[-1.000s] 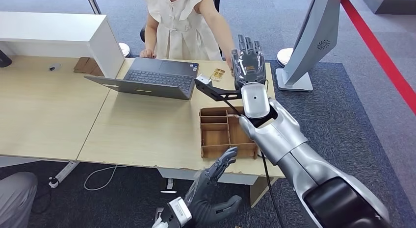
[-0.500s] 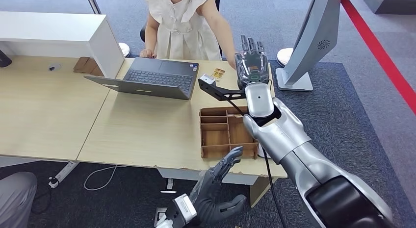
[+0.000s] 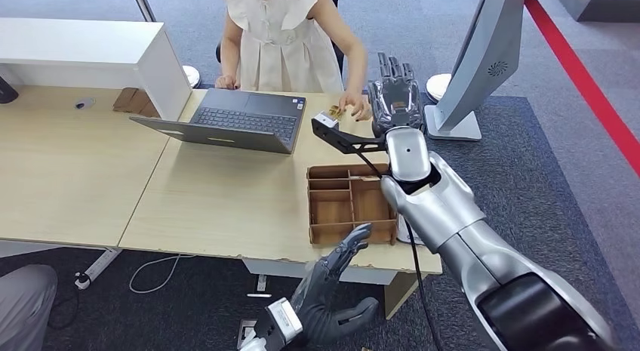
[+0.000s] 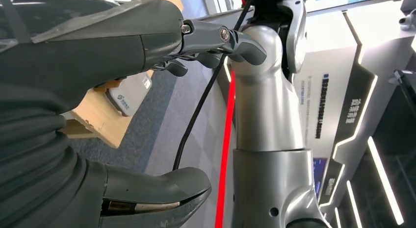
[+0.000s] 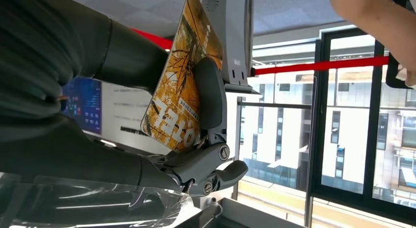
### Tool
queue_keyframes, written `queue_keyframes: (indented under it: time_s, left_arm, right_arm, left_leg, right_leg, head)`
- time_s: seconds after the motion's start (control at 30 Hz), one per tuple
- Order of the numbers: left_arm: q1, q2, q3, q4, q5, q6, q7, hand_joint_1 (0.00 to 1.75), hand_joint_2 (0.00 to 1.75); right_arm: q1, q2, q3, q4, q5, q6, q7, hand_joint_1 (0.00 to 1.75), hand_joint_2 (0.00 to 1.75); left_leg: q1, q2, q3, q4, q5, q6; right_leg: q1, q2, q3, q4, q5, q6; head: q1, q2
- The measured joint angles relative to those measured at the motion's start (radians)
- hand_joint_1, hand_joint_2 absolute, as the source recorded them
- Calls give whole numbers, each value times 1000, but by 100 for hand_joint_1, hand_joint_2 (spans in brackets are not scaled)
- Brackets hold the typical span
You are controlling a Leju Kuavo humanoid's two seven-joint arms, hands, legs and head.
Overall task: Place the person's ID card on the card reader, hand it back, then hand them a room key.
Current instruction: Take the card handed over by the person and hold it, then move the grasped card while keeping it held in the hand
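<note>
My right hand (image 3: pixel 394 102) is raised over the far right corner of the desk, fingers pointing away from me. In the right wrist view its thumb (image 5: pixel 208 95) pins a yellow-orange printed card (image 5: pixel 179 86) against the fingers. The person in a cream dress (image 3: pixel 283 41) stands behind the desk, and their hand (image 3: pixel 355 106) rests on the tabletop just left of my right hand, touching small golden cards (image 3: pixel 333 113) lying there. Their forearm (image 5: pixel 380 22) crosses the right wrist view. My left hand (image 3: pixel 328 290) is raised at the desk's front edge, fingers spread and holding nothing.
A wooden compartment tray (image 3: pixel 313 207) sits on the desk (image 3: pixel 219 200) near its front right corner. An open laptop (image 3: pixel 234 121) stands to the left of it. A white cabinet (image 3: pixel 90 53) is at the far left, and a grey stand (image 3: pixel 475 64) rises beyond the desk's right end.
My right hand has moved a little right and farther from me with the card. The person's hand has come down onto the desk by the golden cards. My left hand has barely moved.
</note>
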Motion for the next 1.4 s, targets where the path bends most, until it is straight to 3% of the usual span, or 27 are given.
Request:
queue_keyframes:
  time_s: [0.2, 0.5, 0.73, 0.93, 1.4]
  left_arm:
    - [18, 6, 21, -3, -22, 20, 4, 0, 175]
    - [62, 25, 69, -37, -68, 33, 27, 0, 175]
    - [103, 54, 100, -86, -85, 117, 70, 0, 175]
    - [138, 77, 126, -129, -106, 152, 80, 0, 175]
    - [176, 95, 158, -177, -118, 179, 97, 0, 175]
  right_arm:
    - [96, -92, -50, -140, -5, -67, 5, 175, 175]
    - [305, -257, -120, -405, 46, -31, 5, 175, 175]
    - [425, -361, -133, -531, 30, -33, -7, 175, 175]
    - [456, -385, -128, -555, -12, -59, -29, 175, 175]
    - [463, -385, -84, -521, -101, -91, -70, 175, 175]
  left_leg:
    - [0, 0, 0, 0, 0, 0]
    - [0, 0, 0, 0, -1, 1]
    - [0, 0, -1, 0, -1, 1]
    - [0, 0, -1, 0, -1, 1]
    - [0, 0, -1, 0, -1, 1]
  right_leg:
    - [0, 0, 0, 0, 0, 0]
    - [0, 0, 0, -1, 0, 0]
    - [0, 0, 0, 0, 0, 0]
    - [0, 0, 0, 0, 0, 0]
    - [0, 0, 0, 0, 0, 0]
  head:
    - [0, 0]
    - [0, 0]
    - [0, 0]
    - [0, 0]
    - [0, 0]
